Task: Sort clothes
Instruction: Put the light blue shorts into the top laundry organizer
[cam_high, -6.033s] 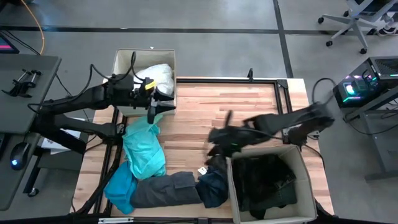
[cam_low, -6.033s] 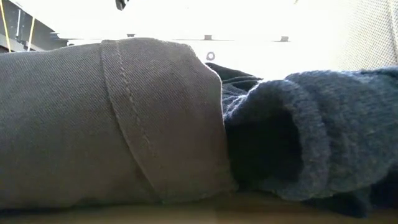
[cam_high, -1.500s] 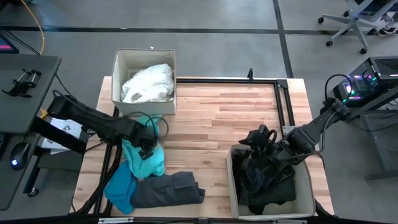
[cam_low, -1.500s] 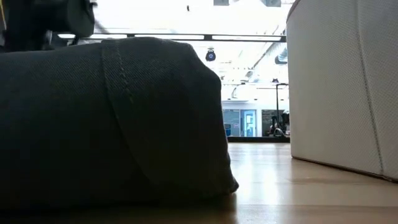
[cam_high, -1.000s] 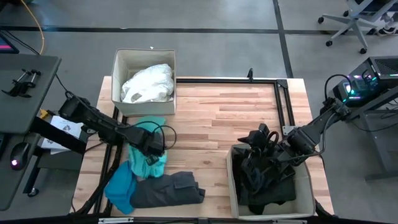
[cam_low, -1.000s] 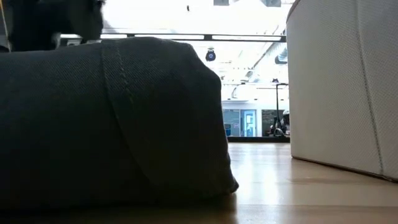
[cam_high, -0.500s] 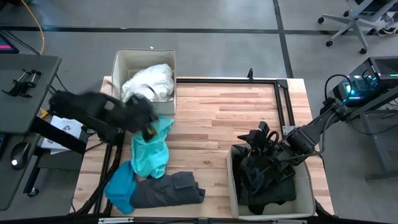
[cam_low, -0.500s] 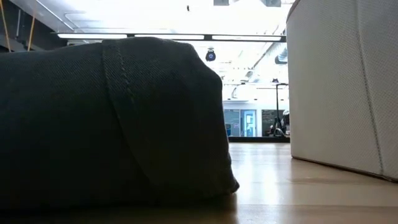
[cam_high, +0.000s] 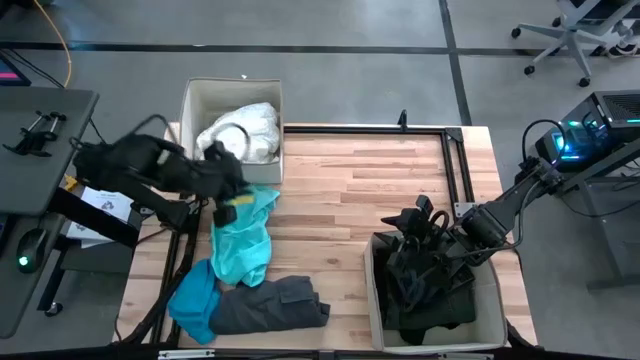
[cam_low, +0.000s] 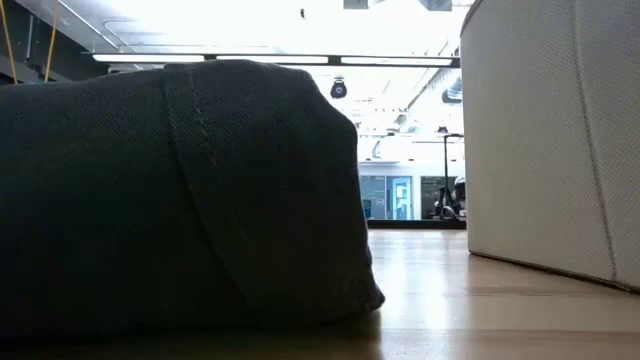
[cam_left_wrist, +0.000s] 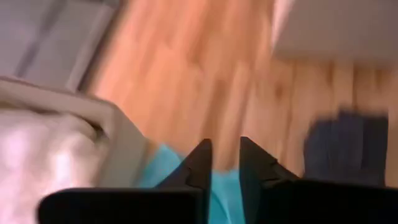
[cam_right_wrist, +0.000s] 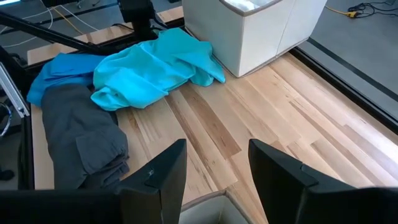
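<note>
A turquoise garment (cam_high: 240, 240) lies at the table's left, with its near end on a blue garment (cam_high: 193, 295) and a dark grey garment (cam_high: 270, 305) beside that. The dark grey one fills the left of the low view (cam_low: 180, 200). White clothes (cam_high: 240, 133) fill the far-left beige bin (cam_high: 190, 110). Dark clothes (cam_high: 425, 290) fill the near-right beige bin (cam_high: 490, 300). My left gripper (cam_high: 233, 197) is nearly shut and empty, high above the turquoise garment just in front of the far-left bin. My right gripper (cam_high: 408, 222) hangs open and empty over the right bin's far rim. My left gripper holds nothing between its two fingers, over the turquoise garment's far end (cam_left_wrist: 225, 190). That end (cam_right_wrist: 158, 38) lies loose on the table in front of the bin. The rest lies slack on the table and on the blue garment.
Bare wooden tabletop (cam_high: 350, 190) lies between the two bins. A black metal frame (cam_high: 455, 160) runs along the table's far and right sides. In the low view the right bin's wall (cam_low: 550, 140) stands at the right.
My left gripper has gone from the far-left bin's front edge to over the turquoise garment's far end. The garment still lies loosely bunched. The near end stays on the blue garment.
</note>
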